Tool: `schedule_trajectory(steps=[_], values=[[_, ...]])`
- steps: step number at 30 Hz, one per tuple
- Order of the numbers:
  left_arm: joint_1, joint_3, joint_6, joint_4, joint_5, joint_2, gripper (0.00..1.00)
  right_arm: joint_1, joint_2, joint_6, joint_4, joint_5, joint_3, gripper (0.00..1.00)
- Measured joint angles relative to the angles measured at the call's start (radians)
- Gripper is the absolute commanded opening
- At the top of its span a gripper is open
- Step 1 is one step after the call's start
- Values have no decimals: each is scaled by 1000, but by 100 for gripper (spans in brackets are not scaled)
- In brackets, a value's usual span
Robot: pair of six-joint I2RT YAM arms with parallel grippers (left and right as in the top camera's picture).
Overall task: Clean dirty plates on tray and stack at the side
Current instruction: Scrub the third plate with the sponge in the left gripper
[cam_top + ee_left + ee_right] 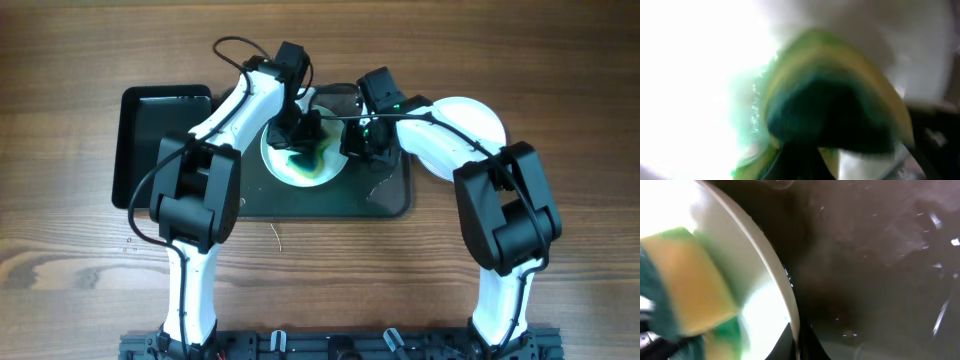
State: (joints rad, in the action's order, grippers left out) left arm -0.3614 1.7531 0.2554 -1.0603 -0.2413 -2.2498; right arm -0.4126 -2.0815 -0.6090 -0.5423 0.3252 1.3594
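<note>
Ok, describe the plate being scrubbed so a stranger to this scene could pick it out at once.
Start at the dark grey tray in the middle of the wooden table. On its left half lies a round white plate, under the sponge held by the left arm. Unlike the plain white plate off the tray to the right, it carries a teal-and-yellow sponge.

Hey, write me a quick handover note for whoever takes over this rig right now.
Left pincer: shut on the sponge, pressed onto the white plate on the tray.
Right pincer: appears shut on that plate's right rim, steadying it.
Done: at least one white plate lies right of the tray; count unclear.
Left: finish scrubbing, then set this plate on that one.
</note>
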Motion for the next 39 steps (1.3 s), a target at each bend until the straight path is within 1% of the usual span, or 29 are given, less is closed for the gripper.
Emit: schedule_trajectory(steps=[1,2,6,10,12,14,16,18,20,23,26,31,34,36,37,38,39], values=[[-1,11,96,-22,69,0,4,-4,0,0,1,5,-2,4],[0,19,129,-43,162,2,4,-5,0,0,1,7,-2,4],[2,23,249,-73,351,4,4,-5,0,0,1,8,-3,4],[-3,23,291,-70,415,4,4,-5,0,0,2,8,-3,4],[-8,21,263,-42,409,4,4,-5,0,0,1,8,-3,4],[-8,21,198,14,366,4,4,-5,0,-4,-3,8,-3,4],[-1,21,127,62,294,4,4,-2,0,-12,-5,7,-3,5],[14,21,33,105,178,4,4,7,0,-19,-7,7,-3,4],[22,21,-25,126,86,4,4,11,0,-19,-8,7,-3,4],[21,21,-74,139,8,4,4,11,0,-19,-8,6,-3,4],[19,21,-53,131,28,4,4,11,0,-19,-7,6,-3,4],[-2,24,145,29,215,4,4,6,0,-17,0,10,-3,4],[-14,26,204,-3,274,4,4,-3,0,-15,-1,12,-3,4],[-17,26,213,-10,280,4,4,-6,0,-15,-1,12,-3,4],[-17,26,198,-6,268,4,4,-6,0,-15,-1,13,-3,4],[-15,26,169,1,243,4,4,-6,0,-15,-1,14,-3,4],[-9,26,109,12,183,4,4,-6,0,-15,-3,13,-3,5]])
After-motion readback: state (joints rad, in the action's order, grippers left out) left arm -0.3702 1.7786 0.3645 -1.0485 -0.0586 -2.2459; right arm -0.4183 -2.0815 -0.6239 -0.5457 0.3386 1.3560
